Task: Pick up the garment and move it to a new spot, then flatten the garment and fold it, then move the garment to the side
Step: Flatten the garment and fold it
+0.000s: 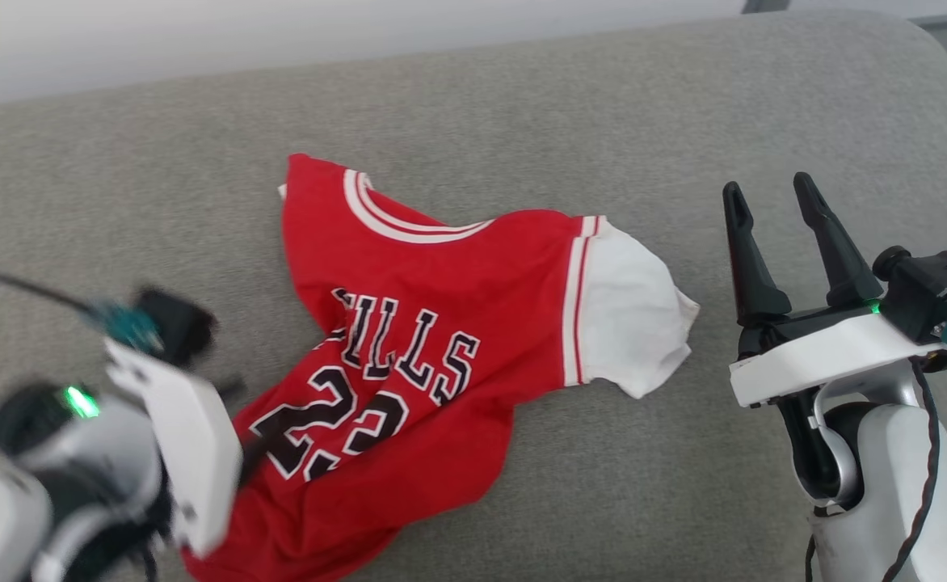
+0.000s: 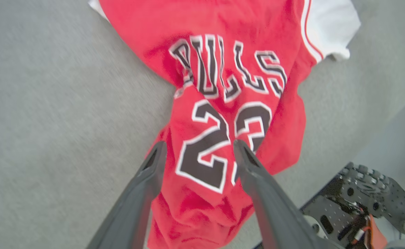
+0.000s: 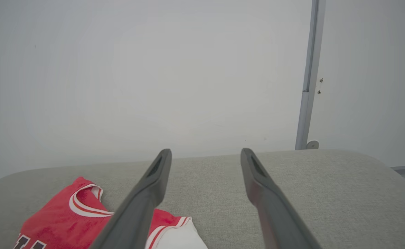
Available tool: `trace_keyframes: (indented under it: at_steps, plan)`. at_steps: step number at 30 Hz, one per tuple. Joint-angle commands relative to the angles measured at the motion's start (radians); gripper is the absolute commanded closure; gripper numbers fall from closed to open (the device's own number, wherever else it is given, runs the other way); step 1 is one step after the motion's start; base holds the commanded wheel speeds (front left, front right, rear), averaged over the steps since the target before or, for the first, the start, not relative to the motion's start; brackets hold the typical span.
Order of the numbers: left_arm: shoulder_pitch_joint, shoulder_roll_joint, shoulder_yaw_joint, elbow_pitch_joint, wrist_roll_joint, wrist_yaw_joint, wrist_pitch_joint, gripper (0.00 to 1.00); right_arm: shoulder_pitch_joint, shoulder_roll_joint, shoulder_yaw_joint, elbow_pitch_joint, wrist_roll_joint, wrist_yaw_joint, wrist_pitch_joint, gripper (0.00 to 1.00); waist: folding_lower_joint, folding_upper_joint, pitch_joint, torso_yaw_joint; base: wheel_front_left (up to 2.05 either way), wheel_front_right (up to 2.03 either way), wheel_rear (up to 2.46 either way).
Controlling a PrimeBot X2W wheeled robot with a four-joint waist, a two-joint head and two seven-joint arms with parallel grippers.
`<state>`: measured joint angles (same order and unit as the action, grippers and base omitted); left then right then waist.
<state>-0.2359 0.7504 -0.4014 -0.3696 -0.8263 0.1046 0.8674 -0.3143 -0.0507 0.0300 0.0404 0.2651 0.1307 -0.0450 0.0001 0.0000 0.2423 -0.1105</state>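
The left tool [image 2: 199,143] sat at the lower left of the head view, blurred there. In the left wrist view its two dark fingers [image 2: 147,180] stood wide apart with nothing gripped between them. They hung over the printed numerals of the garment [image 1: 409,323], and contact with the cloth could not be determined.

The garment lay crumpled, print side up, on the grey fabric cushion [image 1: 522,105], near the middle of the head view. Its striped collar [image 1: 393,218] pointed toward the far edge of the cushion. Its lower part bunched toward the near edge, partly hidden behind the left arm's white wrist housing [image 1: 191,436]. Black-and-white lettering and numerals crossed the red chest at a slant, distorted by folds. One white sleeve [image 1: 627,315] with red-white trim extended to the right, lying on the cushion.

The right tool [image 1: 768,185] stood well apart from the garment, to the right of the white sleeve, above bare cushion. Its fingers pointed toward the far edge, spread wide and empty. Behind the cushion, the right wrist view showed a pale wall [image 3: 154,69] with a vertical grey strip [image 3: 308,79].
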Motion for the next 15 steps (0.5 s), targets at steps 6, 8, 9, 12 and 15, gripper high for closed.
trace_keyframes:
  at_steps: [6, 8, 9, 12, 15]
  plan:
    - [-0.186, 0.003, 0.049, 0.073, -0.019, -0.039, 0.020, 0.00, -0.021, 0.000, 0.015, 0.017, 0.019, 0.000, -0.026, 0.00, -0.0001, 0.0000, 0.026, -0.059, 0.00, 0.00, 0.00]
    - [-0.241, -0.002, 0.050, 0.128, -0.009, -0.056, 0.021, 0.00, -0.027, 0.000, 0.024, 0.023, 0.028, 0.000, -0.035, 0.00, -0.0001, 0.0000, 0.034, -0.079, 0.00, 0.00, 0.00]
    - [-0.267, -0.008, 0.049, 0.157, -0.006, -0.065, 0.021, 0.00, -0.029, 0.000, 0.029, 0.026, 0.031, 0.000, -0.037, 0.00, -0.0001, 0.0000, 0.039, -0.089, 0.00, 0.00, 0.00]
    - [-0.341, -0.015, 0.040, 0.248, 0.012, -0.088, 0.018, 0.00, -0.044, 0.000, 0.043, 0.036, 0.044, 0.000, -0.050, 0.00, -0.0001, 0.0000, 0.056, -0.119, 0.00, 0.00, 0.00]
    - [-0.396, -0.027, 0.031, 0.337, 0.019, -0.104, 0.017, 0.00, -0.050, 0.000, 0.058, 0.047, 0.057, 0.000, -0.065, 0.00, -0.0001, 0.0000, 0.076, -0.149, 0.00, 0.00, 0.00]
